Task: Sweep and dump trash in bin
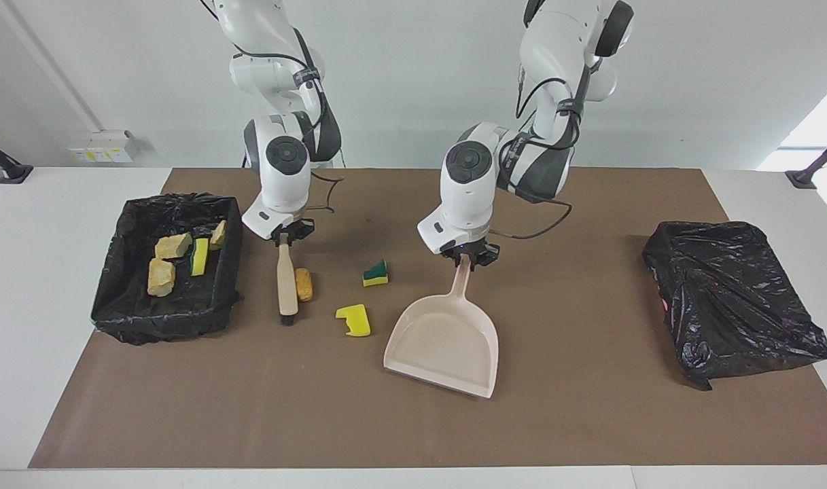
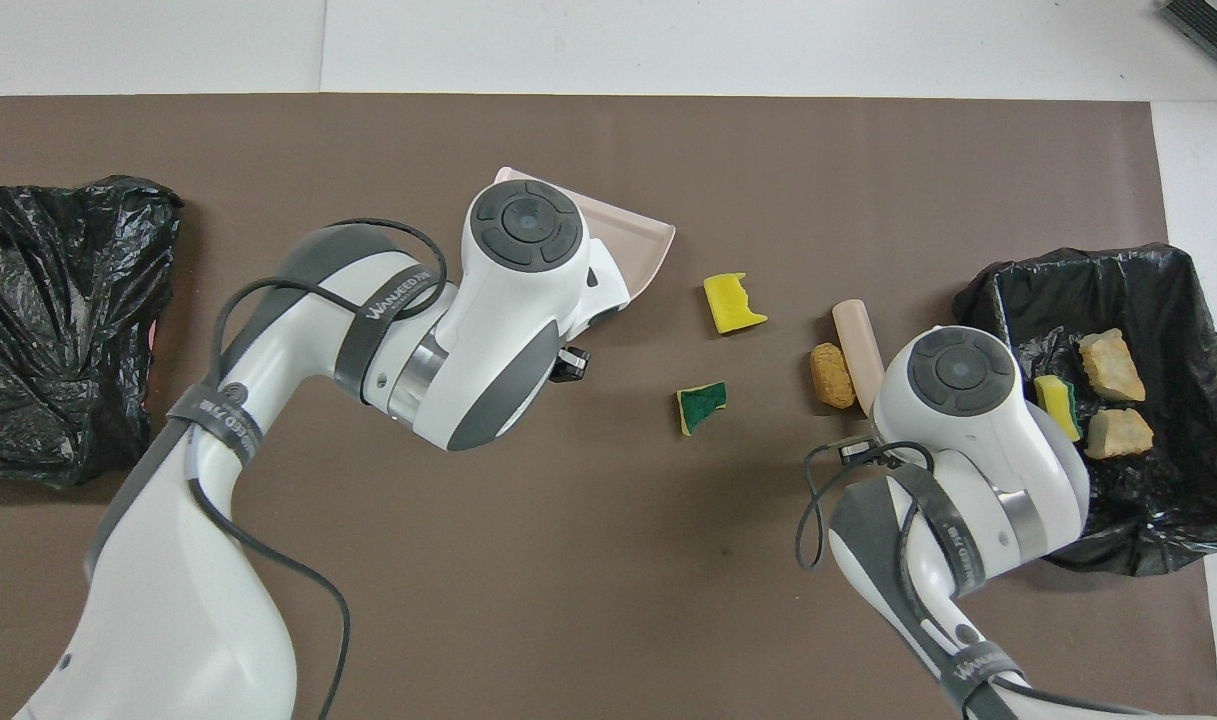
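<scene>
Overhead: left arm's wrist covers most of the dustpan point(image 2: 640, 252), only its front part shows; handle and left gripper point(image 1: 469, 259) hidden there. Right arm's wrist hides the brush point(image 2: 857, 340) handle's lower part and the right gripper point(image 1: 285, 236). Brush bristles too small to make out in the facing view. Bin point(image 2: 1183, 300) partly covered by the right arm, its contents partly hidden. Closed black bag point(image 2: 58, 320) cut by the picture's edge; contents unseen. Both arms' bases cut off.
</scene>
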